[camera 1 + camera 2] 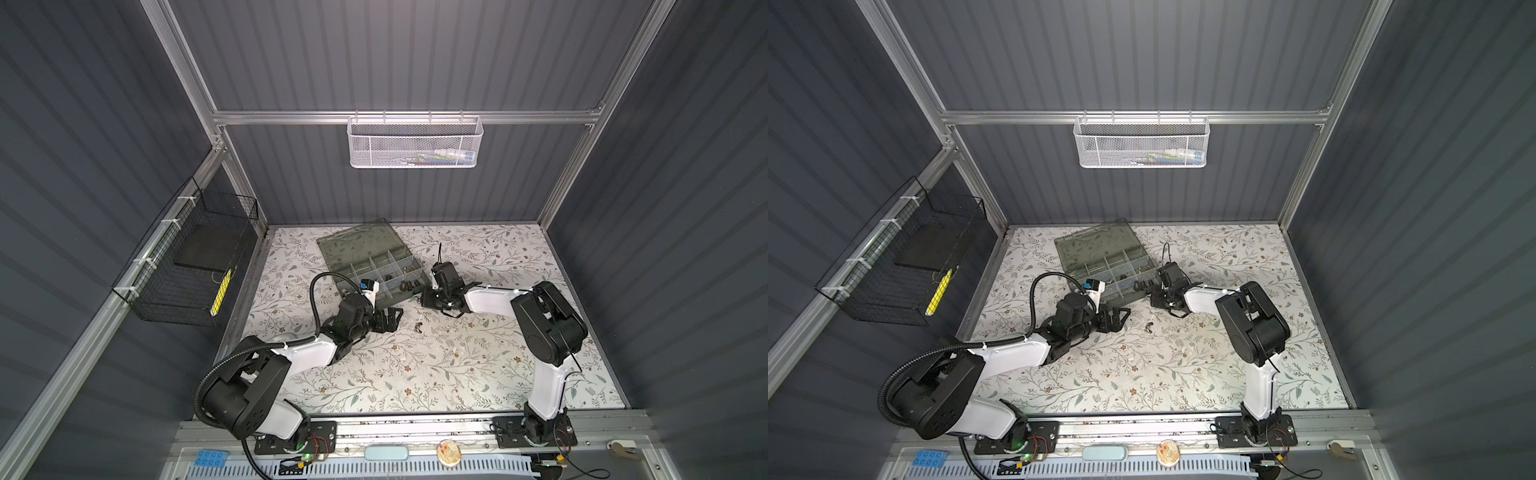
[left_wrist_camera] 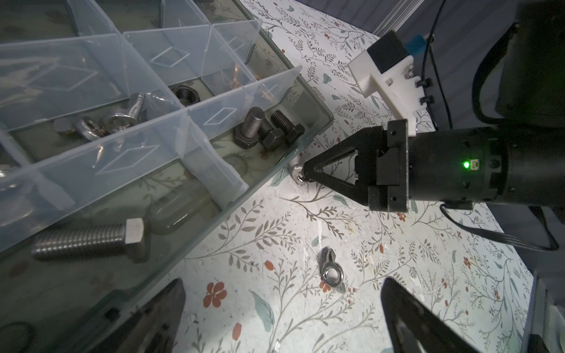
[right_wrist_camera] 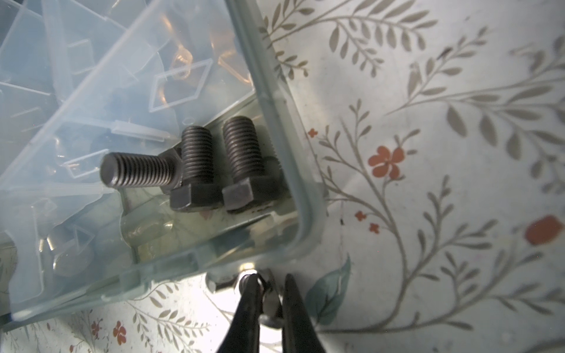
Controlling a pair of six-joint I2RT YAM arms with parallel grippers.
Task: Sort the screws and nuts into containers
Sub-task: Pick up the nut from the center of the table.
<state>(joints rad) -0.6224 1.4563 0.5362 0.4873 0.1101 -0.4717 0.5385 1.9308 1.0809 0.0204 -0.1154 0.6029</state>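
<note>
I am pinching a shiny silver nut [image 2: 295, 170] between the narrowed fingers of my right gripper [image 3: 271, 279], low on the floral table cover [image 2: 397, 275], just beside the outer corner of the organizer case [image 3: 275, 122]. Inside that corner, three dark hex bolts [image 3: 241, 159] are lying in the end compartment. My left gripper [image 2: 284, 293] is hanging spread wide above a silver wing nut [image 2: 331, 270] lying loose on the cover, near the case.

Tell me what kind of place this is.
Probably a robot-lab work cell: grey panelled walls on an aluminium frame, left arm and right arm bolted to a front rail, floral-covered tabletop.
</note>
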